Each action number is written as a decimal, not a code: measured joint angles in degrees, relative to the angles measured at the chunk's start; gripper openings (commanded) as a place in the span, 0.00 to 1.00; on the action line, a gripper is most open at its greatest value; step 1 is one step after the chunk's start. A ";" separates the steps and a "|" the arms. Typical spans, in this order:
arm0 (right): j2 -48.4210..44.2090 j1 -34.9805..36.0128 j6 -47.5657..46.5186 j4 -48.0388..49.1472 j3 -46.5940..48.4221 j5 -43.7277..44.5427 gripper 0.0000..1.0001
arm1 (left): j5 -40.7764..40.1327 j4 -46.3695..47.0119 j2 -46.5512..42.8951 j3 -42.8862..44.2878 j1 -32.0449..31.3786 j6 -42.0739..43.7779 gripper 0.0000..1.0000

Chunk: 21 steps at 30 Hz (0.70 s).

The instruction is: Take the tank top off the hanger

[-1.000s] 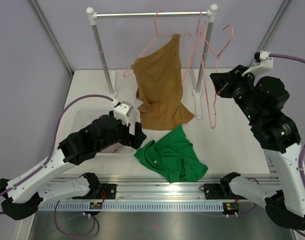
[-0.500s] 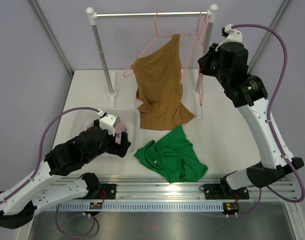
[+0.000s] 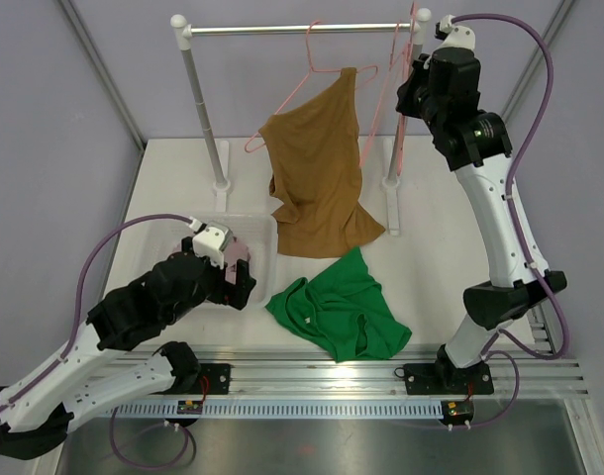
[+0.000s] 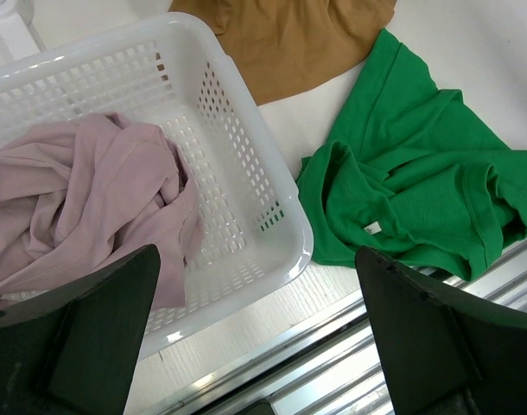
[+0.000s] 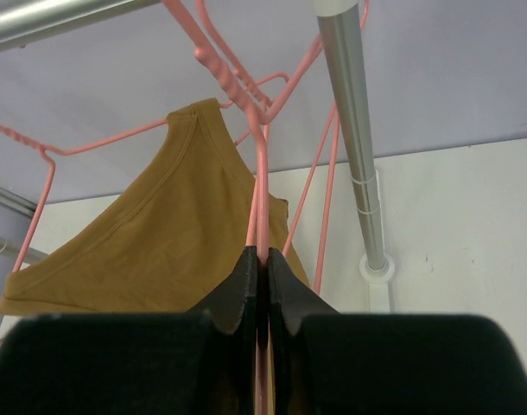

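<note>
A brown tank top (image 3: 317, 188) hangs from a pink hanger (image 3: 327, 67) on the rack rail (image 3: 302, 28). Its hem rests on the table. It also shows in the right wrist view (image 5: 142, 251). My right gripper (image 3: 413, 77) is high up by the rack's right post, shut on the wire of a second, bare pink hanger (image 3: 396, 129). The fingers clamp that wire in the right wrist view (image 5: 262, 259). My left gripper (image 3: 245, 282) is open and empty, above the near corner of the white basket (image 4: 246, 147).
A crumpled green shirt (image 3: 342, 312) lies on the table in front of the tank top, seen too in the left wrist view (image 4: 410, 190). A pink garment (image 4: 82, 199) lies in the basket. The rack's right post (image 5: 354, 130) stands just right of my right gripper.
My right arm has brought the bare pink hanger to the right end of the rail. My left arm has pulled back towards the basket.
</note>
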 measured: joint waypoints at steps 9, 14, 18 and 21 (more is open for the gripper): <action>7.63 -4.81 0.81 -0.46 5.70 -6.32 0.00 | 0.70 0.66 -1.18 -0.90 1.14 0.31 0.99; 10.29 -4.83 1.57 -0.52 7.26 -8.96 0.00 | 1.49 1.11 -1.18 -1.46 1.90 0.46 0.99; 10.93 -4.85 2.62 -0.33 6.23 -10.27 0.00 | 2.03 1.16 -1.18 -1.51 2.36 0.63 0.99; 10.54 -4.85 3.15 0.37 4.07 -10.34 0.01 | 2.38 1.22 -1.18 -1.51 2.67 0.66 0.99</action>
